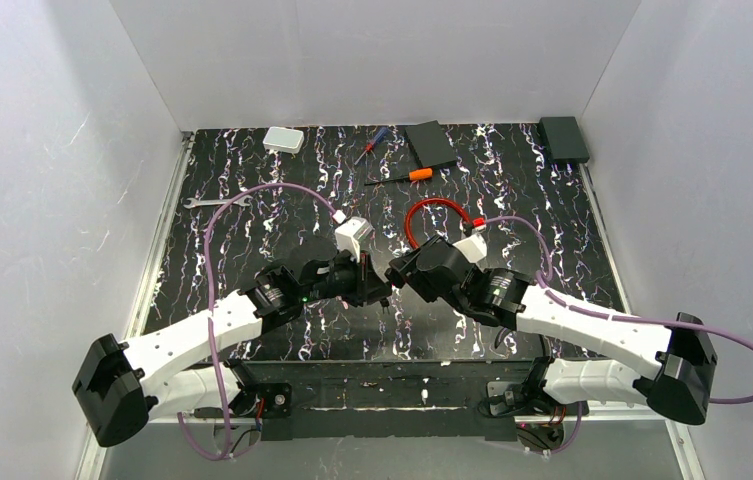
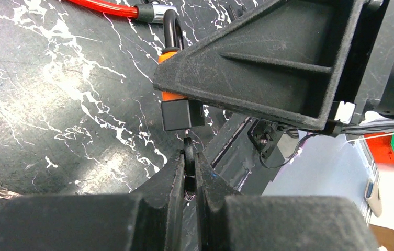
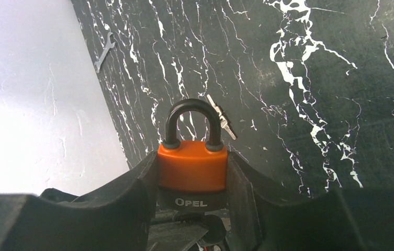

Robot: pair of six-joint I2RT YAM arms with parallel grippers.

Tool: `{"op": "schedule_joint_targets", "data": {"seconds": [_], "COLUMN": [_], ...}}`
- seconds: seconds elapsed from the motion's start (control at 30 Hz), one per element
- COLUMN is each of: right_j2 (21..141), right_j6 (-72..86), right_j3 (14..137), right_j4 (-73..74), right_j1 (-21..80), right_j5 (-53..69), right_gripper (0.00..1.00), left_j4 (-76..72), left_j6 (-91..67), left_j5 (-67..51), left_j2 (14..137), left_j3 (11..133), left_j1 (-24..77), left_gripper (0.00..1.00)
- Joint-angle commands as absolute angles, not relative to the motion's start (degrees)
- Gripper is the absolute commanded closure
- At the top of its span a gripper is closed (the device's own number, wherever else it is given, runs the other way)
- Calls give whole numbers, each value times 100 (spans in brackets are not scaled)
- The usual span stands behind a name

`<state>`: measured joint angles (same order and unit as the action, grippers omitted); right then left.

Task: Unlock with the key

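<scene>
Left wrist view: left fingers (image 2: 171, 180) are nearly closed, pinching the black head of the key (image 2: 188, 156). The key points straight at the underside of the padlock (image 2: 180, 112), tip at the keyhole, can't tell how deep. Right wrist view: right fingers (image 3: 134, 191) are partly open and clamped on both sides of the padlock's orange body. Its black base with OPEL lettering faces the camera, and the shackle (image 3: 192, 123) is seated in the body on both legs. The padlock is held up off the worktop (image 3: 299, 104), between the two wrists in the top view. Red cable (image 1: 430, 212) curls just beyond the padlock. Its metal end sits right by the shackle in the left wrist view; can't tell if it's threaded through. Loose keys (image 3: 221, 117) lie on the worktop behind the padlock. Wrench (image 1: 217, 201) is well left of the padlock, near the worktop edge. Orange-handled screwdriver (image 1: 402, 177) and a smaller screwdriver (image 1: 372, 146) lie beyond the padlock, past the cable. White box (image 1: 283, 139), black pad (image 1: 430, 143) and black box (image 1: 563, 138) sit along the far side, well apart from the padlock.
</scene>
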<state>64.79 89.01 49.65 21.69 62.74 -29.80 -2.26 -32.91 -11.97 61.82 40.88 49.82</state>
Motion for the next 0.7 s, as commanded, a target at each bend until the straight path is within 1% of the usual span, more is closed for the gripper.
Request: {"op": "schedule_joint_targets", "data": {"seconds": [0.0, 0.23, 0.63, 0.67], "right_j2": [6545, 6588, 6912, 6960], "right_j6": [8931, 8927, 8930, 8943], "right_j3": [5063, 5113, 5692, 5816], "right_j4": [2124, 2149, 2896, 3080], "right_j1": [6706, 6723, 6758, 6759], "right_j5": [-1847, -1878, -1975, -2007], "right_gripper": [99, 99, 99, 99], "left_j4": [-1055, -1037, -876, -859], "left_j6": [-3067, -3071, -2425, -2332], "left_j5": [-312, -232, -80, 130], "left_j2": [5992, 5837, 5754, 5744], "left_j3": [4278, 4127, 4157, 4161], "left_j1": [4773, 4777, 4838, 4886], "left_gripper": [100, 100, 100, 100]}}
